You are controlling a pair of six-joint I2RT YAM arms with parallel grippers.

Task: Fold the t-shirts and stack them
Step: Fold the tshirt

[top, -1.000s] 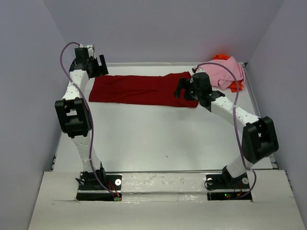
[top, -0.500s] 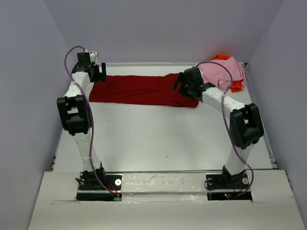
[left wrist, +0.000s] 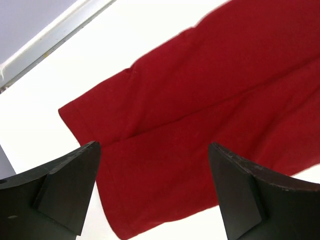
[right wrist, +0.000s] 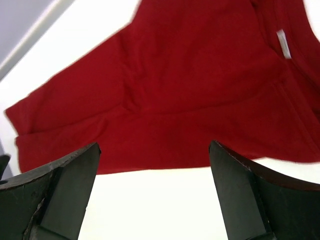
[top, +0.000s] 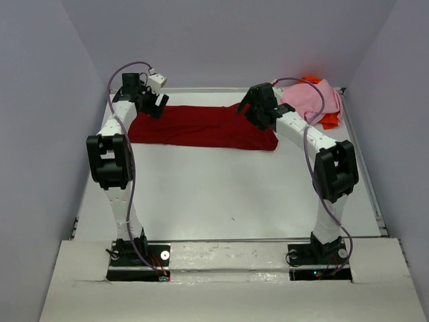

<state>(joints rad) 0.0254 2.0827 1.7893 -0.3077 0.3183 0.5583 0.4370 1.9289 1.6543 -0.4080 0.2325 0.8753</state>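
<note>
A dark red t-shirt [top: 201,126] lies folded into a long strip across the back of the table. My left gripper [top: 155,104] hovers open over its left end, and the left wrist view has red cloth [left wrist: 210,100] under the wide-apart fingers [left wrist: 67,185]. My right gripper [top: 255,111] stands open above the strip's right end; its wrist view looks down on the dark red shirt [right wrist: 190,90] with a white label [right wrist: 283,44]. A light pink t-shirt [top: 310,99] lies crumpled in the back right corner over a bright orange one [top: 330,121].
The table's raised back edge [top: 201,89] runs just behind the red shirt, and its right rim [top: 365,161] runs past the pink and orange pile. Grey walls close in on both sides. White tabletop [top: 221,188] lies in front of the shirts.
Both grippers have moved over the red shirt's ends, the left inward and the right toward the back. The left arm swung right over the left end; the right arm moved left and back. Both stay open.
</note>
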